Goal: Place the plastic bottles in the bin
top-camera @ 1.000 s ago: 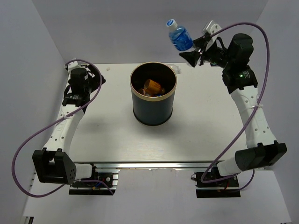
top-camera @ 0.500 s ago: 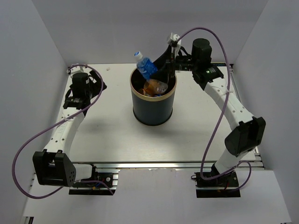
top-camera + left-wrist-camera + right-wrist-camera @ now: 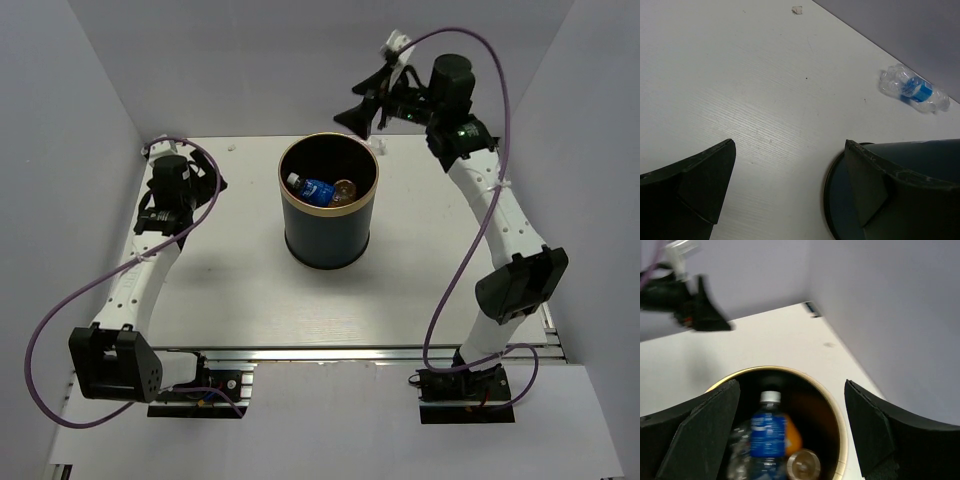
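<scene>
Bin (image 3: 328, 240) at frame centre holds blue-label bottle (image 3: 313, 187) and orange bottle (image 3: 794, 437). Right claw (image 3: 791, 384) above rim, fingers apart, empty. Left claw (image 3: 790, 147) apart, empty. Crushed bottle (image 3: 914, 90) lies on worktop (image 3: 740, 75), upper right of left wrist view.

White table (image 3: 230, 290), small white scrap (image 3: 797, 9)

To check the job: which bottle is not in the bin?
The crumpled clear bottle lying on the table by the wall; the blue-labelled bottle and orange bottle are inside the bin.
</scene>
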Controlling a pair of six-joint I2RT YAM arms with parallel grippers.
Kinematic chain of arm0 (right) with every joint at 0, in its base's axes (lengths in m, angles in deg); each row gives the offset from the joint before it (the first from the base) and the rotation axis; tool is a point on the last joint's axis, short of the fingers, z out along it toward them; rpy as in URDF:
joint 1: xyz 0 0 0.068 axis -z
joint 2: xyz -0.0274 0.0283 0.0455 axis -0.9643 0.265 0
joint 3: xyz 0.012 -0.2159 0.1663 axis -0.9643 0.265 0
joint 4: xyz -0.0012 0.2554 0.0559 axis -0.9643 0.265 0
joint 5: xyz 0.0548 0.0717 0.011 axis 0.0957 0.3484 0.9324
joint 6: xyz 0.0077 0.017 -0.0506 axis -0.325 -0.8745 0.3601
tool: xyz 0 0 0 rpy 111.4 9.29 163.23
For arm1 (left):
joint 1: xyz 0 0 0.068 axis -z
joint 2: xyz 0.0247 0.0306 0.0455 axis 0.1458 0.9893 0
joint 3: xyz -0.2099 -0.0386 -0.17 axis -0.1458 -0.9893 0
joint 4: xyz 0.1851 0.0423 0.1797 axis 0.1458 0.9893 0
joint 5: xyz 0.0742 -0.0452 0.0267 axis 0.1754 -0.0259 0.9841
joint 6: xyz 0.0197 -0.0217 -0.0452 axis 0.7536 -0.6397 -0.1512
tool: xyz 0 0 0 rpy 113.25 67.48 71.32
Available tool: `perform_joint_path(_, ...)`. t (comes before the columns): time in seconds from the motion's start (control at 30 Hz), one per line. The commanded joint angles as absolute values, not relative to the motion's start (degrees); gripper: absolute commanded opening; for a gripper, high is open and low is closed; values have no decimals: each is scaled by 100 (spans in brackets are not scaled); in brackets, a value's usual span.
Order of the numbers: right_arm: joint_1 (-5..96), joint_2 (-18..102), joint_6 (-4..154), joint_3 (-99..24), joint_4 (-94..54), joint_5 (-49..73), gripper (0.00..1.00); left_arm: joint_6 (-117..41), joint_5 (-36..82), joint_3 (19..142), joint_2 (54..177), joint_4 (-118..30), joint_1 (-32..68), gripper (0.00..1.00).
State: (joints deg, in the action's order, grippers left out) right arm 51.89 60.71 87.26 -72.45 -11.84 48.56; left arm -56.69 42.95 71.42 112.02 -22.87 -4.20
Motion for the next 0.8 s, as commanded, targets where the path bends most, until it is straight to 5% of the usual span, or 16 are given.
perform_joint_path(0.0,5721,6315,8417,-7888,-1179,3689,89,-5629,4296,7123,11337,-2458,-452,98)
perform_joint_path(0.23,6268,7185,7166,-8203,-1592,1594,89,-5612,4234,7299,11803,-2555,-452,98)
perform_joint_path(0.37,6295,8396,7411,-8916,-1635,1785,89,-5603,4208,7264,12014,-2651,-452,98)
perform_joint_path(0.77,6233,10965,7341,-10034,-4877,2955,89,-5541,3496,7106,12708,-3240,-452,98)
